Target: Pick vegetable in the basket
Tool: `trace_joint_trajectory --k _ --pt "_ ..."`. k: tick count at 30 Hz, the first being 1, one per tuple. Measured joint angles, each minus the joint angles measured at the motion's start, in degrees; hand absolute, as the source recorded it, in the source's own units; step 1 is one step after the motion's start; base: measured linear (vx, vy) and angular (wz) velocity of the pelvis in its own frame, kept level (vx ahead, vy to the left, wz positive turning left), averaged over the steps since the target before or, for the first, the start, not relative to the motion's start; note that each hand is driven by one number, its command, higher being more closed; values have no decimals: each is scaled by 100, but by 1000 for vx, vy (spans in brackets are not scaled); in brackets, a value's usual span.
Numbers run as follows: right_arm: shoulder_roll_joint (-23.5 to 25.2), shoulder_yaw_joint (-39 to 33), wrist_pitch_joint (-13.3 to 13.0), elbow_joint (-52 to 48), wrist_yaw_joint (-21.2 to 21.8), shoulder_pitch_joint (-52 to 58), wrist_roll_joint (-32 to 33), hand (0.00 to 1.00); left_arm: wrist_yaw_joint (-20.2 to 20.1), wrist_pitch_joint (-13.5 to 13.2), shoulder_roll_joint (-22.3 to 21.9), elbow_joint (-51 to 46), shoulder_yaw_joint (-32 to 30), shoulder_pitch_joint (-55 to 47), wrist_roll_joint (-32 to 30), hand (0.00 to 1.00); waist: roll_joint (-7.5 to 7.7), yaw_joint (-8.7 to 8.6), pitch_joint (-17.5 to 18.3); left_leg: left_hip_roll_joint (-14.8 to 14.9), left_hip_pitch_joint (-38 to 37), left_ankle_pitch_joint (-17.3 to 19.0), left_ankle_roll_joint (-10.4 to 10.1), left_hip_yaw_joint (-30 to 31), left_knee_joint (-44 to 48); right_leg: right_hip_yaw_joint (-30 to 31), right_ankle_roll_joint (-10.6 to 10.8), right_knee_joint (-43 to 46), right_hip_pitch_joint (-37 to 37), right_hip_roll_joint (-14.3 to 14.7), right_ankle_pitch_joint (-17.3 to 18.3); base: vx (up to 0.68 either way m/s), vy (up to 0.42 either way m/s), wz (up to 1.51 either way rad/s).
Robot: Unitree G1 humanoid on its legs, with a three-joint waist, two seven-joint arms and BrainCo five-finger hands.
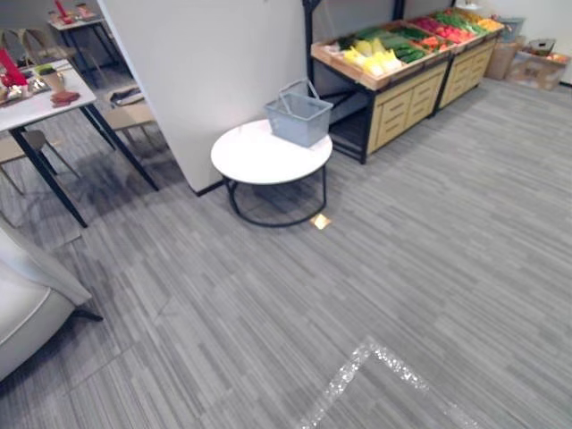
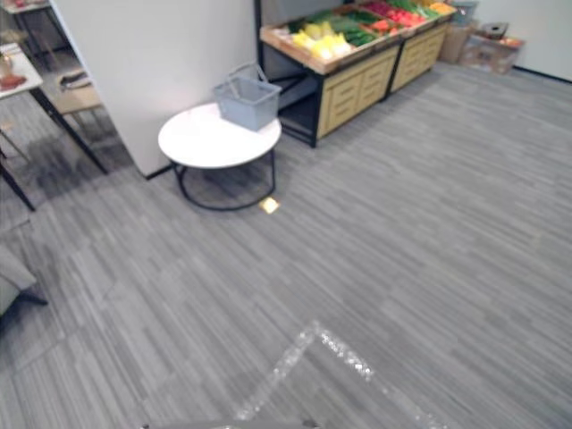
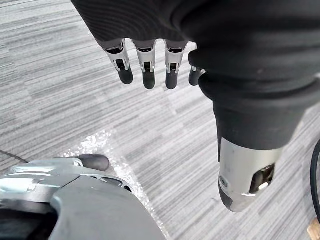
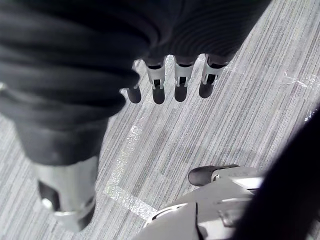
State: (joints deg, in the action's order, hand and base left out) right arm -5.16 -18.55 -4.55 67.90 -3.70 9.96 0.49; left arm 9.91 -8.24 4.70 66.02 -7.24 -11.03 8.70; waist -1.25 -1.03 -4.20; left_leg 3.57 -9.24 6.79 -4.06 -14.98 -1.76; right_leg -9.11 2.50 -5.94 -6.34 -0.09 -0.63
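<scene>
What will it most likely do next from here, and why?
Probably step forward toward the wooden vegetable stand: it and the grey shopping basket on the round white table are far off, while the left hand and right hand hang open, empty.

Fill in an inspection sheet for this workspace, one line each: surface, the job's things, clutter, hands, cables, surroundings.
Surface: round white table on dark legs, carrying the basket.
Job's things: grey shopping basket upright at the table's far edge, handle raised; yellow, green and red vegetables on the wooden produce stand behind it.
Clutter: small yellow scrap on the floor beside the table's legs.
Hands: left hand and right hand hang above the carpet, both relaxed open, holding nothing.
Cables: nothing seen.
Surroundings: grey carpet, silver tape mark, white partition, dining table, cardboard boxes.
</scene>
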Motion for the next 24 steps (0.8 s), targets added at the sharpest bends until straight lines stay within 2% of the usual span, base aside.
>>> trace_joint_trajectory --k 1,2,8,10,11,12,13,18,24 --pt "7 -26 -2 1 -1 -30 1 0 -8 -2 2 -1 0 26 3 0 -49 -2 6 0 -4 1 -1 -12 -1 1 3 0 -1 0 1 8 -15 -4" --pt "7 -27 -3 1 0 -33 0 0 -10 -2 2 -1 0 30 4 0 -3 -2 -24 0 -3 3 -5 -16 -7 4 6 0 1 0 0 10 -25 -5" --pt "28 -89 -2 0 11 -87 -1 0 -165 -6 8 -2 -55 78 25 0 -41 5 -61 8 -43 4 -7 -89 -8 25 23 -1 0 4 10 -28 -19 -3" --pt "28 -94 -1 0 14 -87 -1 0 -175 -6 5 -2 -59 82 25 0 15 8 -97 17 -58 7 -12 -156 -8 36 22 -2 -2 9 10 -58 -35 -9" --pt "34 -119 -1 -3 16 -90 2 0 -185 -4 1 0 -71 89 25 0 -43 7 -80 21 -83 9 -14 -171 -9 43 21 -2 -20 13 9 -62 -36 -8" --pt "34 -126 0 -3 17 -89 9 0 -193 -3 -9 1 -97 89 25 0 20 8 -116 23 -86 13 -20 -174 -10 44 21 -3 -20 14 9 -63 -38 -5" --pt "38 -131 -1 -9 18 -90 16 0 -219 -1 -13 2 -107 100 27 0 3 6 -112 28 -92 15 -22 -180 -9 47 18 -8 -23 17 7 -65 -37 -4" --pt "49 -141 -9 -12 31 -72 460 0 -272 -2 -13 6 -109 87 238 0 23 6 -121 56 -83 18 -19 -223 -10 96 15 -40 8 45 6 -53 -40 -6" --pt "46 -138 -115 -92 47 -64 642 0 -324 -7 2 -31 -99 123 241 0 27 -8 -120 123 -81 25 -24 -334 -33 186 10 -42 60 127 2 -3 -45 -9"
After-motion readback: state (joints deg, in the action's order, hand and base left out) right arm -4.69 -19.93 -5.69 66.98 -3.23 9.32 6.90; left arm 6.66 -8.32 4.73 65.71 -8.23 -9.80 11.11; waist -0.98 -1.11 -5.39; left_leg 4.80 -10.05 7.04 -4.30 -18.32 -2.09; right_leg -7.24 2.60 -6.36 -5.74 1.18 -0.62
